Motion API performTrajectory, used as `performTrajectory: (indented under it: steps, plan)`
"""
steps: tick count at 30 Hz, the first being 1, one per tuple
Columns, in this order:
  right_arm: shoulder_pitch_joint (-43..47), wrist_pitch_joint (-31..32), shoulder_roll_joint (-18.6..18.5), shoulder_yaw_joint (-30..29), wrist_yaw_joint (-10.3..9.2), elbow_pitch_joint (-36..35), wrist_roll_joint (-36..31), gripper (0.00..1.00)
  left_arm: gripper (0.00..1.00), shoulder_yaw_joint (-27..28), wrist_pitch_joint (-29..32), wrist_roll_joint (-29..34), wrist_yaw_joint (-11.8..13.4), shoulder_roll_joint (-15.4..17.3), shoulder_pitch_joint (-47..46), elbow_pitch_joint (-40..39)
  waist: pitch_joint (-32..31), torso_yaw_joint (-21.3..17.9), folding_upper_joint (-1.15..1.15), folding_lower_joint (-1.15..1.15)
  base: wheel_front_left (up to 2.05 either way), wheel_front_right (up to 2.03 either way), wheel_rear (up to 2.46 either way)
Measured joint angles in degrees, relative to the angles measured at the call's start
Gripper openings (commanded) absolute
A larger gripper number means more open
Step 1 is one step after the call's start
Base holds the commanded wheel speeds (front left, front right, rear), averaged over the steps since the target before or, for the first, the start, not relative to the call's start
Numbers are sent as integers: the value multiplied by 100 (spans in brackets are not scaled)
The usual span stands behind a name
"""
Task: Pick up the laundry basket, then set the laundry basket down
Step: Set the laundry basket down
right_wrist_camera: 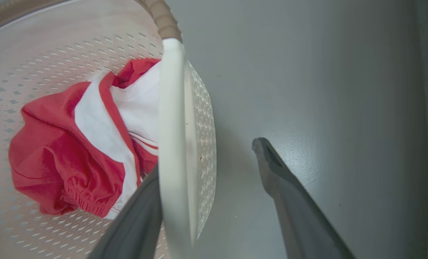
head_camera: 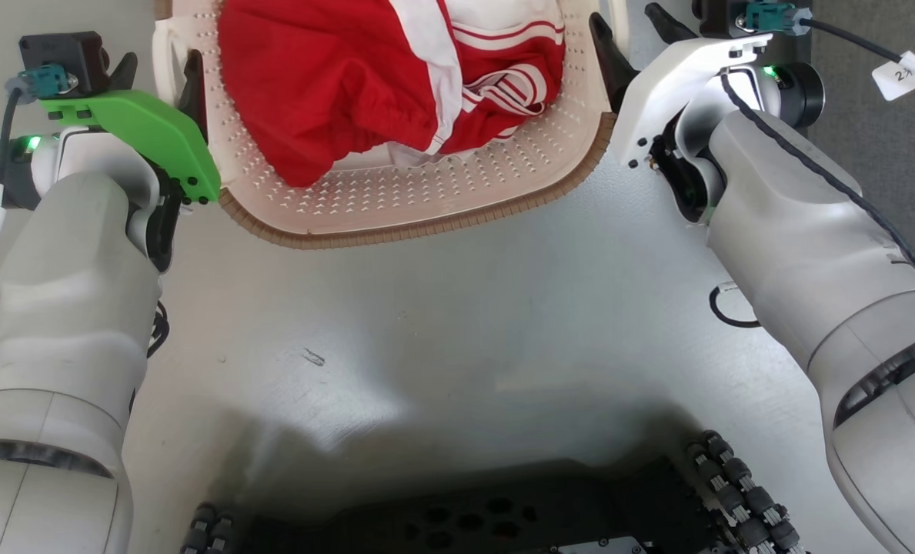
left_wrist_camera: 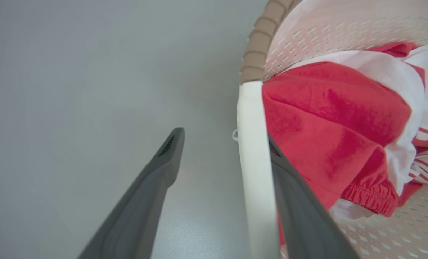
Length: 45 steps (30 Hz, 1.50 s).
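The laundry basket (head_camera: pixel 426 223), cream-white and perforated with a brown woven-look rim, sits at the top of the head view on the grey floor. Red-and-white clothing (head_camera: pixel 334 77) lies inside it. My left gripper (head_camera: pixel 158 69) straddles the basket's left white handle (left_wrist_camera: pixel 251 144). One finger is inside the basket and one outside, with a wide gap, so it is open. My right gripper (head_camera: pixel 632 27) straddles the right handle (right_wrist_camera: pixel 172 108) the same way and is also open. In each wrist view the handle lies against the inner finger (left_wrist_camera: pixel 300 216) (right_wrist_camera: pixel 138 223). The outer fingers stand clear of the handles.
My dark wheeled base (head_camera: pixel 465 515) fills the bottom of the head view. A darker strip of flooring (head_camera: pixel 888 154) runs along the right side. A black cable loop (head_camera: pixel 726 308) hangs from my right forearm, and a tagged cable (head_camera: pixel 899 75) hangs at the top right.
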Motion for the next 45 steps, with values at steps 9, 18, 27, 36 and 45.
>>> performTrajectory:
  steps: [9,18,27,36,45]
  plan:
    - [30,210,-105,99,216,-97,130,100,100,-22,-7,-48,-51,-36,1,37,-78,59,0,0,0,0,0]
    - [94,147,-104,172,267,-157,131,100,100,-71,-42,-99,-96,-94,103,36,-226,91,0,0,0,0,0]
    - [209,-160,-104,134,280,-189,129,100,100,-115,-252,-131,-101,-99,333,-158,-614,129,0,0,0,0,0]
    - [486,-230,-104,-5,271,-237,127,100,100,-143,-301,-127,-102,-100,672,-412,-1080,154,0,0,0,0,0]
    - [649,-230,-313,-461,85,-962,0,100,100,78,-301,-133,-102,-46,1004,-1224,-1704,166,0,0,0,0,0]
